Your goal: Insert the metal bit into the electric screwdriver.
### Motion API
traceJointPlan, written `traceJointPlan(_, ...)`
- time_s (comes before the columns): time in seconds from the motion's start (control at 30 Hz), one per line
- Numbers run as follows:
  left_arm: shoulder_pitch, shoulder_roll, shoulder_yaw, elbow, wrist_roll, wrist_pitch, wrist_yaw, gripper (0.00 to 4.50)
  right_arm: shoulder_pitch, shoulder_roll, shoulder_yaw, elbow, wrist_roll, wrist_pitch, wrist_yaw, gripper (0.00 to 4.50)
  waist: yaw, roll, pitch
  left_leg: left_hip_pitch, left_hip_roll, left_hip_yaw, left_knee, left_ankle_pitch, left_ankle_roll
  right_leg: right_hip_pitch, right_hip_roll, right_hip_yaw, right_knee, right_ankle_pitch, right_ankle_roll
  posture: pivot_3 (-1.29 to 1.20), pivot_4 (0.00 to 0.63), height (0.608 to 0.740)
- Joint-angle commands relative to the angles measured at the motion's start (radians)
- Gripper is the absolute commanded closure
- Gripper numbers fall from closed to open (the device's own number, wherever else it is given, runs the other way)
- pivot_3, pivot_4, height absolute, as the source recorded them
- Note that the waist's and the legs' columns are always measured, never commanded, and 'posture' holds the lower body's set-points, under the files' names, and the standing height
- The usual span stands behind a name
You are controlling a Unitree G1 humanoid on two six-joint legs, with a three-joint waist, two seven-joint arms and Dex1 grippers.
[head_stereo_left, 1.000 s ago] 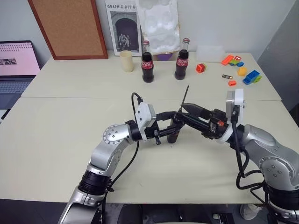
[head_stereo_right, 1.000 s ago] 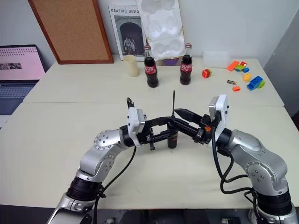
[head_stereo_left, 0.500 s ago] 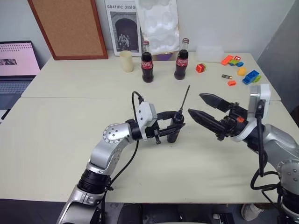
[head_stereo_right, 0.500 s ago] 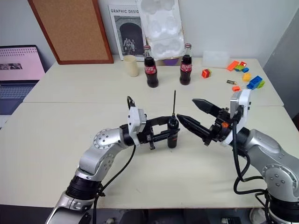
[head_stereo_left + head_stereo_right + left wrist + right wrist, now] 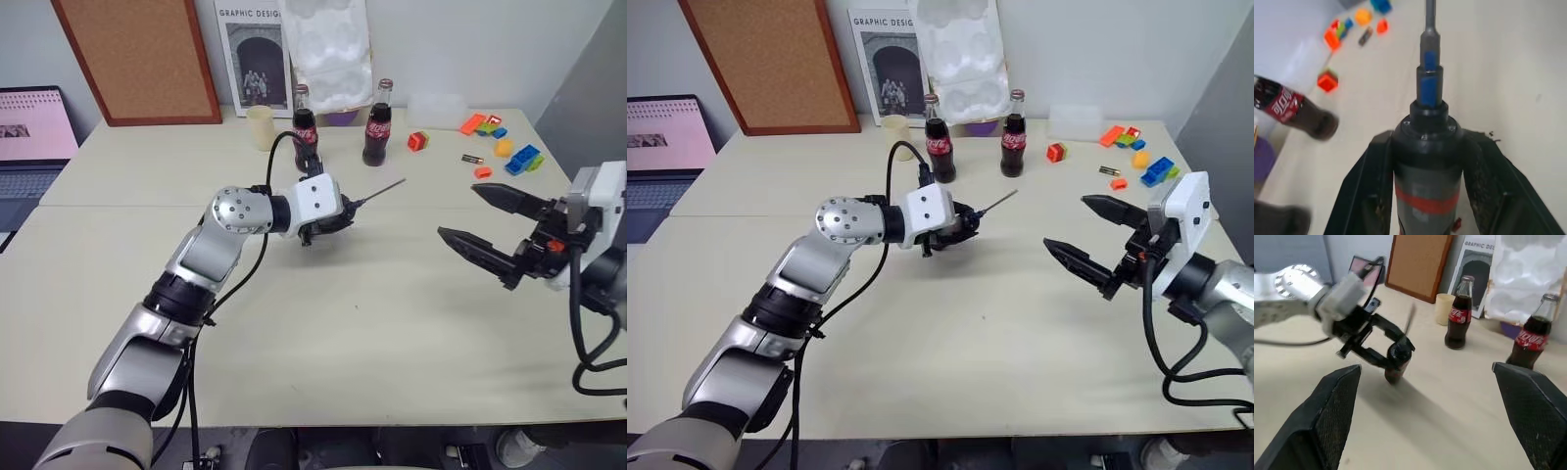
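At the right edge of the frame the right end effector (image 5: 487,224) hangs above the counter (image 5: 372,323), its two black fingers spread wide apart with nothing between them; its arm is cut off by the frame edge. Toward the upper centre, the left end effector (image 5: 328,217) is clamped on the electric screwdriver (image 5: 1426,176), whose body is mostly hidden behind the white wrist housing in the head views. The metal bit (image 5: 380,191) sits in the screwdriver's tip and slants toward the upper right, clear of the counter. Behind, two cola bottles (image 5: 375,122) stand in the upper centre, and toy bricks (image 5: 509,154) lie at the upper right, small but possible to make out singly.
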Motion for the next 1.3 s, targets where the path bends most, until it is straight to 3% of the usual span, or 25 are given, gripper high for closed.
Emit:
traceJointPlan(0.03,-0.056,-0.039,-0.1,0.21,0.141,-0.143,-0.015,2.86,0.024,-0.116,-0.039,-0.054,-0.075,-0.001,0.083,0.0,-0.001,0.0,0.0,0.0,0.0,0.0,0.0,0.0,0.0,0.0,0.0,0.0,0.0,0.0,0.0,0.0,0.15,0.74)
traceJointPlan(0.3,-0.102,-0.176,-0.184,0.453,0.246,-0.279,-0.066,2.86,0.132,-0.228,0.01,-0.094,-0.218,0.056,0.113,0.0,-0.011,0.0,0.0,0.0,0.0,0.001,-0.001,0.0,0.001,-0.001,0.0,0.001,0.0,0.0,0.002,0.0,0.15,0.74)
traceJointPlan(0.5,-0.12,-0.206,-0.186,0.508,0.289,-0.318,-0.117,2.86,0.144,-0.217,0.027,-0.101,-0.242,0.064,0.128,0.0,-0.011,0.0,0.0,0.0,0.0,0.001,-0.003,-0.002,0.003,-0.001,0.0,0.001,0.0,0.0,0.004,0.0,0.15,0.74)
traceJointPlan(0.53,-0.123,-0.208,-0.188,0.513,0.298,-0.321,-0.124,2.16,0.14,-0.214,0.03,-0.1,-0.239,0.066,0.131,0.0,-0.011,0.0,0.0,0.0,0.0,0.001,-0.004,-0.002,0.003,-0.001,0.0,0.001,0.0,0.0,0.003,0.0,0.15,0.74)
traceJointPlan(0.9,-0.097,-0.213,-0.158,0.493,0.292,-0.301,-0.184,0.12,0.112,-0.192,0.051,-0.091,-0.224,0.094,0.15,0.0,-0.002,-0.001,0.0,0.001,0.0,0.001,-0.006,-0.002,0.003,0.0,0.0,0.0,0.0,0.0,0.003,0.0,0.15,0.74)
traceJointPlan(1.03,-0.107,-0.223,-0.037,0.406,0.16,-0.191,-0.218,0.05,0.107,-0.193,0.047,-0.072,-0.236,0.086,0.163,0.0,-0.001,-0.001,0.0,0.001,0.0,0.001,-0.006,-0.002,0.003,0.0,0.0,0.0,0.0,0.0,0.003,0.0,0.15,0.74)
traceJointPlan(1.17,-0.086,-0.168,0.079,0.28,0.042,-0.088,-0.264,0.05,0.118,-0.187,0.042,-0.059,-0.261,0.07,0.175,0.0,-0.001,-0.001,0.001,0.0,0.0,0.001,-0.006,-0.001,0.002,-0.002,0.0,0.0,0.001,0.0,0.002,0.0,0.15,0.74)
traceJointPlan(1.3,0.008,-0.021,0.207,0.077,-0.088,0.02,-0.342,0.05,0.141,-0.17,0.032,-0.043,-0.298,0.03,0.194,0.0,-0.004,-0.002,0.001,-0.002,0.001,0.001,-0.006,-0.001,0.002,-0.004,0.0,-0.001,0.002,0.001,0.001,0.0,0.15,0.74)
